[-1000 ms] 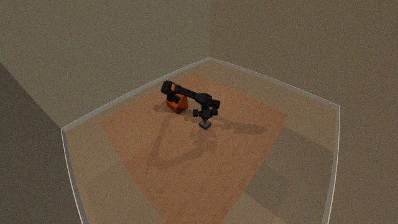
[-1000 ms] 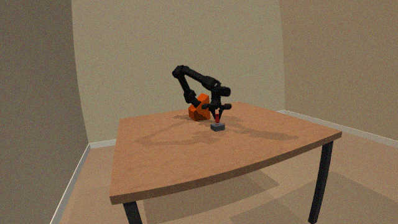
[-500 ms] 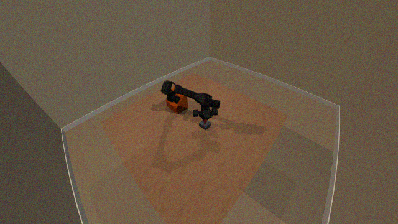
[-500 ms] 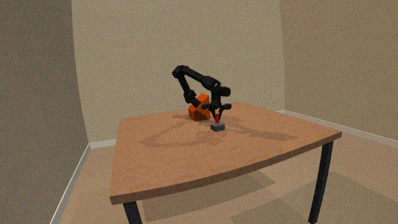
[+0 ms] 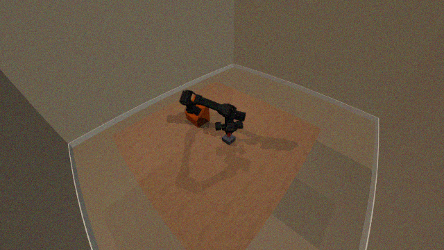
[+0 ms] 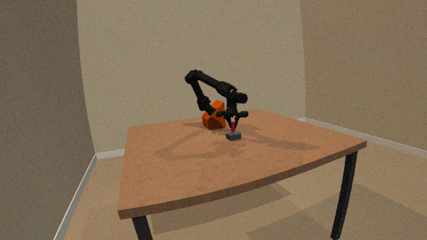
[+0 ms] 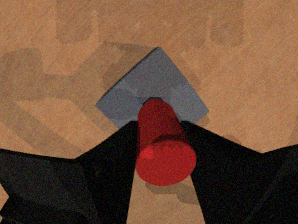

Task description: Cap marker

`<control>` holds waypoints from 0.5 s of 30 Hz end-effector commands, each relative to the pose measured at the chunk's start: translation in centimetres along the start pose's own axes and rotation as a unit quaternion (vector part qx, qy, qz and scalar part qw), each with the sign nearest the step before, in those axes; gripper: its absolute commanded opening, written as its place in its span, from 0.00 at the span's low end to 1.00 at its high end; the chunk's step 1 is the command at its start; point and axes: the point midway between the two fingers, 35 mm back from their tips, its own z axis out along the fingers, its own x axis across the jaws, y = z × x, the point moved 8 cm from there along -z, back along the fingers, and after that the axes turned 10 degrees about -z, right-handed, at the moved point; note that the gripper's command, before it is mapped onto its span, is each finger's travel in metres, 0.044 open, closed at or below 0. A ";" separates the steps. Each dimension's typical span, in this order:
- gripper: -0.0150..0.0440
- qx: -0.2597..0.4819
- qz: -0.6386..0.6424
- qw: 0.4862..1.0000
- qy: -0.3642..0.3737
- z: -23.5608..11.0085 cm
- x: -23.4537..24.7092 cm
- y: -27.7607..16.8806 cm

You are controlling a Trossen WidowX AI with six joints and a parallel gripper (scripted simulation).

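Table [image 6: 187, 173]: brown wooden top on dark legs, standing in a corner of plain beige walls; long soft shadows of the arm lie across it.

Arm [image 6: 213, 83]: black, six-jointed, rising from an orange base [image 6: 211, 121] at the far side of the table, folding at a high elbow and reaching forward and down toward the middle of the top.

Gripper [image 7: 160, 156]: black, pointing straight down over the holder block; its two fingers are clamped on either side of a red cylinder, one on each flank, with the cylinder's round top facing the wrist camera.

Holder block [image 7: 153, 86]: small, grey-blue, square, lying flat on the table directly beneath the gripper; in the wrist view it appears turned corner-on.

Cap [image 7: 161, 145]: red, cylindrical, upright, gripped between the fingers and centred over the holder block. Its lower end meets the block's top face in the wrist view. In the exterior view a short red shaft [image 6: 233, 127] runs from the fingertips down to the block; where cap ends and marker begins cannot be told.
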 end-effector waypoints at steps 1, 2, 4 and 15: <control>0.25 -0.002 -0.003 1.000 -0.001 0.1 0.0 0.0; 0.25 -0.002 -0.003 1.000 -0.001 0.1 0.0 0.0; 0.25 -0.002 -0.003 1.000 -0.001 0.1 0.0 0.0; 0.25 -0.002 -0.003 1.000 -0.001 0.1 0.0 0.0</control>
